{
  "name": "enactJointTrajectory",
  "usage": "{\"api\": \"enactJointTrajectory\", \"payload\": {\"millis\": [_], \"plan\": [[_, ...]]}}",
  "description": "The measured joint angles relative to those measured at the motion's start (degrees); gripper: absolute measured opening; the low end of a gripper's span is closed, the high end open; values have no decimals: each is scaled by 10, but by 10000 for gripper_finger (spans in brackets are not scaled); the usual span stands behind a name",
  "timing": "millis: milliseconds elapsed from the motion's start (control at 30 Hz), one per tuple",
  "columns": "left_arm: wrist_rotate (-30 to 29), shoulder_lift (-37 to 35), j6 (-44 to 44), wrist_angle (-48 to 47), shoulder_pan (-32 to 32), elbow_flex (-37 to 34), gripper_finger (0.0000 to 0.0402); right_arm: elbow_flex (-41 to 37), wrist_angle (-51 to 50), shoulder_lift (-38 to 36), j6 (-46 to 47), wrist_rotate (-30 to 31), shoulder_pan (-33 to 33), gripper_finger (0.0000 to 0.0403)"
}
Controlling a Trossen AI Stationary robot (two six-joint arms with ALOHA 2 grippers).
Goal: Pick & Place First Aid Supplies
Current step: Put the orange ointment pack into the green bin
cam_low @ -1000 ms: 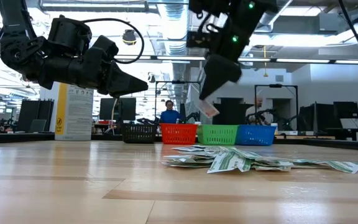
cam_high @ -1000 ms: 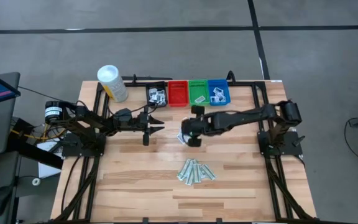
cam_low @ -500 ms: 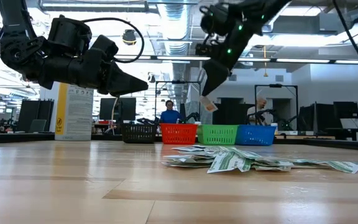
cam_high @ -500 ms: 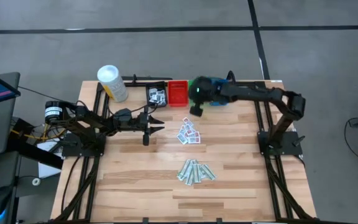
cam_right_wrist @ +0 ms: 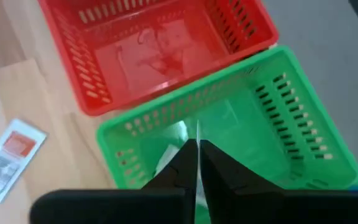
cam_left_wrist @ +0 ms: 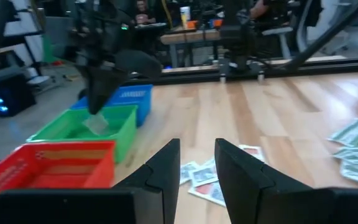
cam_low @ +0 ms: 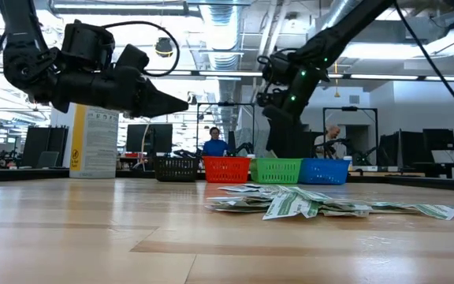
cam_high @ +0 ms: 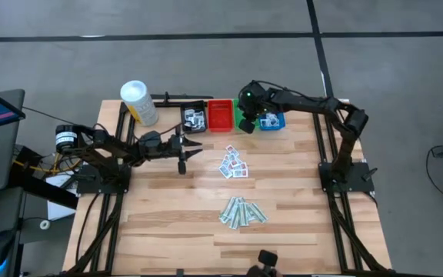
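My right gripper (cam_high: 246, 124) hangs over the green bin (cam_right_wrist: 278, 124) in the row of bins at the table's far edge, shut on a small pale packet (cam_left_wrist: 96, 122). My left gripper (cam_left_wrist: 197, 149) floats level above the table's left middle, open, with nothing between its fingers. Several white packets with red print (cam_high: 234, 165) lie flat at the table's middle. A heap of pale-green strips (cam_high: 242, 211) lies nearer the front edge. My right gripper pinches the packet between its two fingers, which slant down from above. In the right wrist view only the packet's thin edge (cam_right_wrist: 197, 134) shows between the fingertips. The packet hangs below the fingers, over the green bin's inside, clear of the table.
A black bin (cam_high: 194, 117) with packets, a red bin (cam_high: 220, 115) and a blue bin (cam_high: 272, 120) with packets flank the green one. A white canister with a yellow label (cam_high: 138, 102) stands at the far left. People show in the room beyond the table.
My right gripper has swung from above the red-print packets at the table's middle toward the far edge, rolling as it went, and now hangs over the green bin. The packet has gone with it, clear of the table.
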Motion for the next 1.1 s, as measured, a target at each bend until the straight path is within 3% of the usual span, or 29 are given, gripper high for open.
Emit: {"api": "enactJointTrajectory", "payload": {"millis": [433,567,800,933,1100], "plan": [[-6,0,0,11,36,1,102,0,-10,-3,-35,-2,8,111],[-6,0,-2,11,35,1,102,0,-30,-6,-52,-8,38,104],[-6,0,-7,11,30,1,102,0,-78,-7,-44,-74,97,70],[-6,0,-40,11,24,1,102,-21,-69,-12,-4,-122,127,58],[-6,0,-67,11,7,1,102,-103,-7,-59,104,-119,161,54]]}}
